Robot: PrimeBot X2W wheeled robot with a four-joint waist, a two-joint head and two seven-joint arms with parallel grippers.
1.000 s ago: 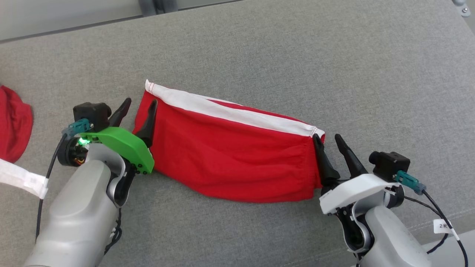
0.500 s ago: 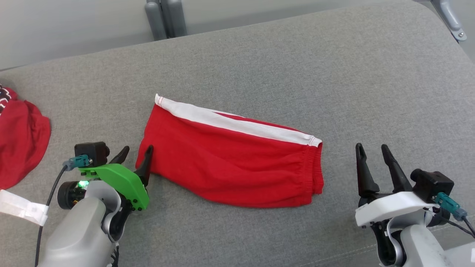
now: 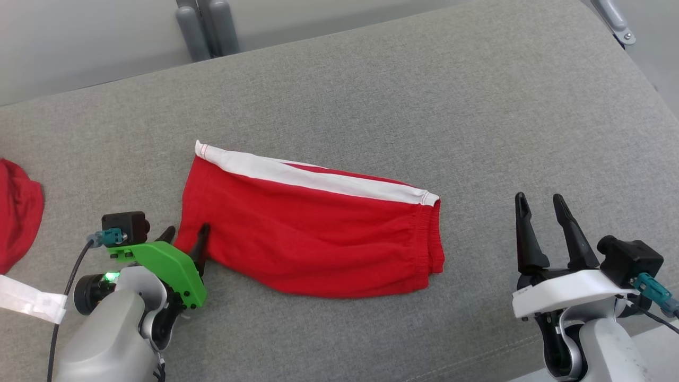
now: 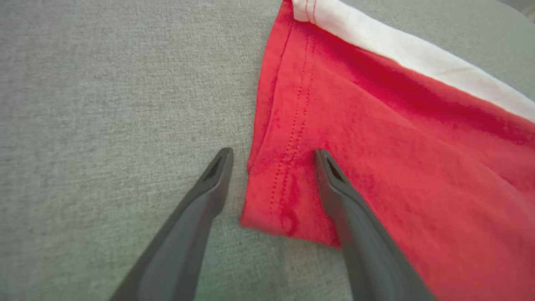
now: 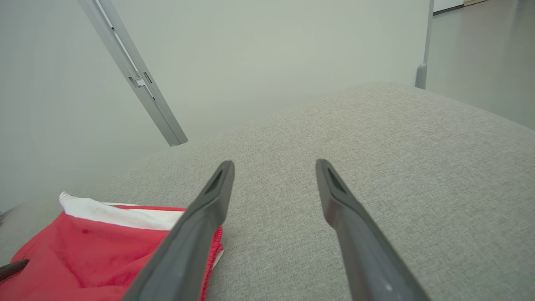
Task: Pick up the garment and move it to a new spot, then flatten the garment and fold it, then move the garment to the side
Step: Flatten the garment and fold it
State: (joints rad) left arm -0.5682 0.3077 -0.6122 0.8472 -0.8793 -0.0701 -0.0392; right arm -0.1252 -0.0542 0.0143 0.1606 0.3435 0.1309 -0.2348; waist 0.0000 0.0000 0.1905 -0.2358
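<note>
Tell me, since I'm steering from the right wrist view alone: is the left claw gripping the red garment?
Observer: No. The left claw stands open astride the garment's hem corner, one finger over red cloth, the other over bare grey cushion.
Operator: Is my right claw clear of it?
Observer: Yes. The head view shows the right claw open, with bare cushion between it and the gathered end.
Operator: Anything else nearby?
Observer: A second red cloth lies at the head view's left edge, apart from the garment.
</note>
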